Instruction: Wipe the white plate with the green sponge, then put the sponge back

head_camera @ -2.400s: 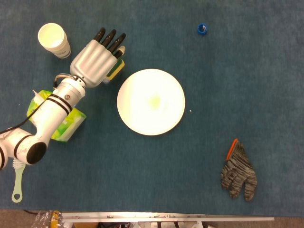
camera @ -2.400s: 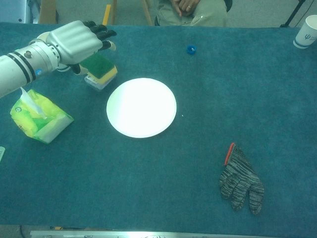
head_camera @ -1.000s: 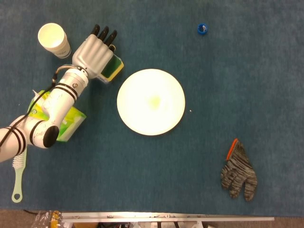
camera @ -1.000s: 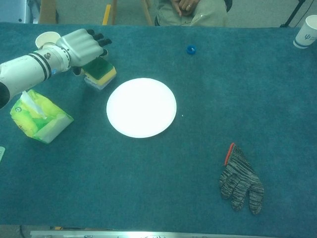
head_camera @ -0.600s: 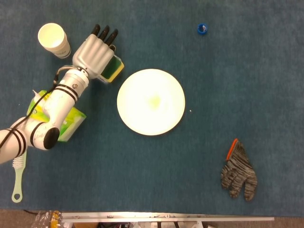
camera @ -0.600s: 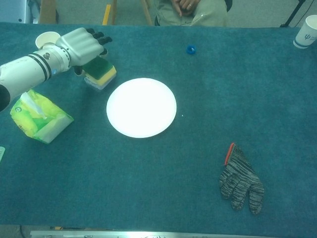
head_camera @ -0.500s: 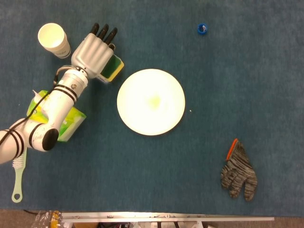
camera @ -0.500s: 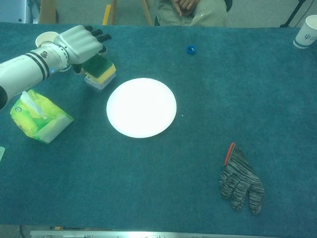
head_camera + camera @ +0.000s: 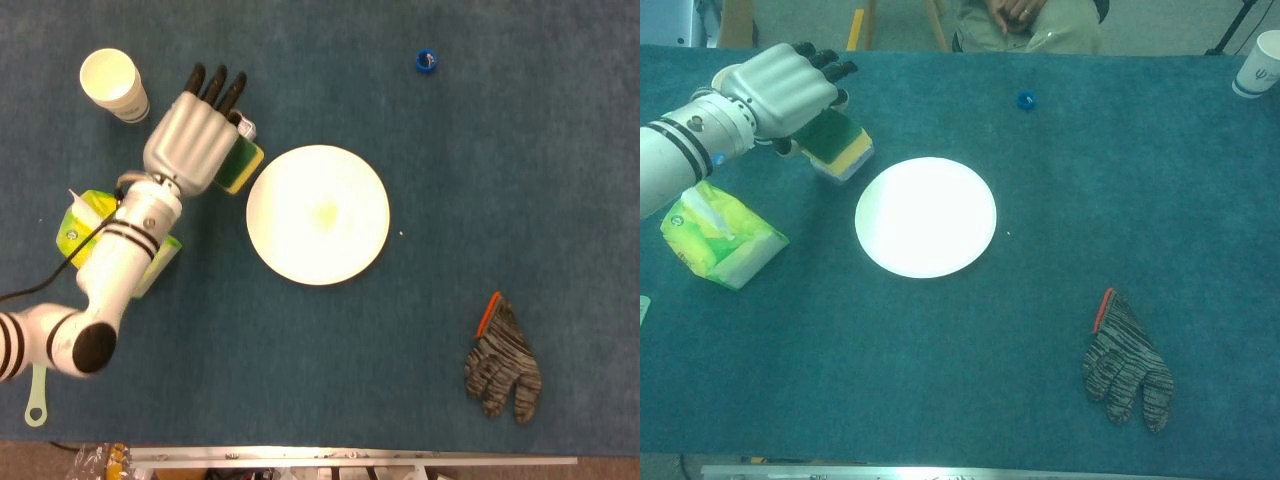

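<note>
The white plate (image 9: 318, 214) (image 9: 926, 215) lies flat on the blue cloth, with a faint greenish smear at its middle. My left hand (image 9: 191, 132) (image 9: 780, 85) hangs above the cloth just left of the plate and grips the green sponge (image 9: 238, 167) (image 9: 833, 139). The sponge has a green top and a yellow underside, and it sits tilted under the palm, close to the plate's upper left rim. A small clear holder (image 9: 246, 127) peeks out beside the fingers. My right hand does not show in either view.
A white paper cup (image 9: 113, 84) stands behind the hand. A green tissue pack (image 9: 717, 233) lies left of the plate and a brush handle (image 9: 36, 395) below it. A blue cap (image 9: 426, 61) lies at the back, a grey glove (image 9: 502, 361) front right.
My left hand has closed on the sponge, carrying it slightly toward the plate; the holder under it now shows.
</note>
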`<control>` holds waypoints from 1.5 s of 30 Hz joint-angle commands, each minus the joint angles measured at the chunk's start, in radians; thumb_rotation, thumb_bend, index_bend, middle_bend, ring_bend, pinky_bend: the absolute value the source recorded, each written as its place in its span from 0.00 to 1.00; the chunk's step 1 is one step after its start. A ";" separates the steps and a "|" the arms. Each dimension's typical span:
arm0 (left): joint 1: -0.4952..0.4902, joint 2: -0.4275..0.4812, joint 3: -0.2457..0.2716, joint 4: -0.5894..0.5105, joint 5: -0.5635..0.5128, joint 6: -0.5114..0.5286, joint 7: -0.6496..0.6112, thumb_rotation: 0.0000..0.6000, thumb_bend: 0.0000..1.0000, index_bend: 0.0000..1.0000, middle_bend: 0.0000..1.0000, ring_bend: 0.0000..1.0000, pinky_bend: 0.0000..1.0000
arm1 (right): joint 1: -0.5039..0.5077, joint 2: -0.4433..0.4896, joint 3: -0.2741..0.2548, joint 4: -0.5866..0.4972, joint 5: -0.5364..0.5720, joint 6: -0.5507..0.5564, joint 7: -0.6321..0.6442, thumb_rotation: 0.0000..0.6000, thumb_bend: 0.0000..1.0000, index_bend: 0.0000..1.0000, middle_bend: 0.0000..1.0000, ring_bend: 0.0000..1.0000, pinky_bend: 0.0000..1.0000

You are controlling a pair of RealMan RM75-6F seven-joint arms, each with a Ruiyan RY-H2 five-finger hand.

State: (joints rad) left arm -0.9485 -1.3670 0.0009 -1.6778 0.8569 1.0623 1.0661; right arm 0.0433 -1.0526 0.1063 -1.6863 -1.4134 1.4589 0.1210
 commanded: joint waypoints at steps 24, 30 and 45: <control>-0.027 -0.057 0.023 -0.107 0.118 -0.085 -0.080 1.00 0.24 0.40 0.03 0.00 0.06 | 0.004 -0.001 0.003 -0.003 0.014 -0.005 -0.013 1.00 0.20 0.00 0.02 0.00 0.21; -0.052 -0.097 0.012 -0.085 0.138 -0.130 -0.113 1.00 0.24 0.40 0.03 0.00 0.06 | 0.009 -0.004 0.006 0.001 0.023 -0.013 -0.018 1.00 0.20 0.00 0.02 0.00 0.21; -0.114 -0.200 -0.017 0.045 0.120 -0.245 -0.214 1.00 0.24 0.40 0.03 0.00 0.06 | 0.018 -0.011 0.014 0.010 0.046 -0.028 -0.029 1.00 0.20 0.00 0.02 0.00 0.21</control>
State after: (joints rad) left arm -1.0581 -1.5619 -0.0135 -1.6380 0.9798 0.8224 0.8571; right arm 0.0610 -1.0632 0.1199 -1.6760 -1.3671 1.4312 0.0919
